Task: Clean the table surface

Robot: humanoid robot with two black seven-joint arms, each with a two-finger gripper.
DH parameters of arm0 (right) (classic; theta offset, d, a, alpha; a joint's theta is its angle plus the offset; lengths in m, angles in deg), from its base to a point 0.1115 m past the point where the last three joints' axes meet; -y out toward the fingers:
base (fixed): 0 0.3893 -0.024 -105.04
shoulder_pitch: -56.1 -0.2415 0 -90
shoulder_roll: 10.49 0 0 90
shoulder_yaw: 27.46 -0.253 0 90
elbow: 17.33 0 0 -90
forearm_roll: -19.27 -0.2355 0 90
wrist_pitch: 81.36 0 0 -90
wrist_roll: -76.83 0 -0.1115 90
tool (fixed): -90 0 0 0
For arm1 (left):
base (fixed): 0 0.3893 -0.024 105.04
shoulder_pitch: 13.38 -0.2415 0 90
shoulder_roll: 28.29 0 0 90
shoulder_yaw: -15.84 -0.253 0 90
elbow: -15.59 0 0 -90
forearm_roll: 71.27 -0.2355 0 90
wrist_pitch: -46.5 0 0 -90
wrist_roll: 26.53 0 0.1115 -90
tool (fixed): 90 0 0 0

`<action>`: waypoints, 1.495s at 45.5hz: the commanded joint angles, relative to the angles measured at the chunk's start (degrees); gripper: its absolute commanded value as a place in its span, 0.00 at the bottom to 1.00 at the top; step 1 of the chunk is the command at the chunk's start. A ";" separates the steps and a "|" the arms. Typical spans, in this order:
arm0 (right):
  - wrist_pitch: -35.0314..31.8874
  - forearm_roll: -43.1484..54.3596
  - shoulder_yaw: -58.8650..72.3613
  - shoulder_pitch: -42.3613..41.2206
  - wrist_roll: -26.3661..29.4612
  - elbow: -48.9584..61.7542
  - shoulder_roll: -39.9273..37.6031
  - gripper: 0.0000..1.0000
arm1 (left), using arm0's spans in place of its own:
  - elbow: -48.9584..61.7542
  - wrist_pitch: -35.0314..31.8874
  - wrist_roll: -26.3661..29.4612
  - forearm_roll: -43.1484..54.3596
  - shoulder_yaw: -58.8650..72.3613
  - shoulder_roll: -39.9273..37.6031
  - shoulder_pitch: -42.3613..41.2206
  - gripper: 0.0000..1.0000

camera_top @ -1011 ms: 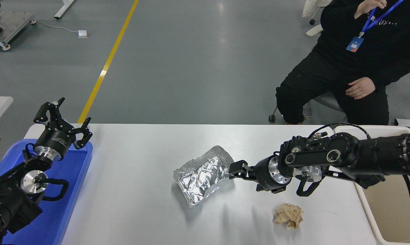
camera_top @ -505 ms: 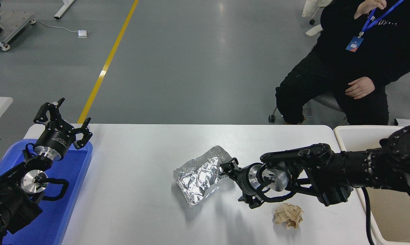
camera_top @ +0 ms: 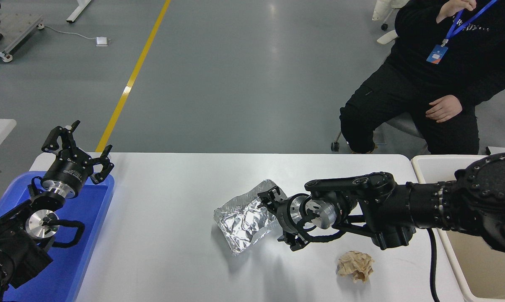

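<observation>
Your white worktop (camera_top: pixel 164 235) carries a crumpled foil tray (camera_top: pixel 246 216) at its centre. Right pincer (camera_top: pixel 277 218) sits low over the worktop at the tray's right rim, fingers spread open astride it, gripping nothing. Beige paper wad (camera_top: pixel 355 265) lies right of tray. Left pincer (camera_top: pixel 78 147) splayed open, far left of tray.

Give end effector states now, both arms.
Left end effector: open, empty, parked above the blue plastic tray.
Right end effector: open, at the crumpled silver foil container.
</observation>
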 commanded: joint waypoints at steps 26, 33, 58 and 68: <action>0.29 6.35 -1.14 5.02 0.27 5.37 0.89 0.97 | 0.00 -0.01 0.00 0.00 -0.01 0.00 0.01 1.00; 0.82 5.91 -1.32 5.37 0.10 4.31 0.89 0.96 | 0.00 -0.01 0.00 0.00 0.08 0.00 0.01 1.00; 1.08 5.65 -4.21 6.95 -0.08 3.08 0.89 0.76 | 0.00 -0.01 0.00 0.00 -0.01 0.00 0.01 1.00; 1.43 6.44 -7.56 6.95 -0.08 2.29 0.89 0.56 | 0.00 -0.01 0.00 0.00 -0.01 0.00 0.01 1.00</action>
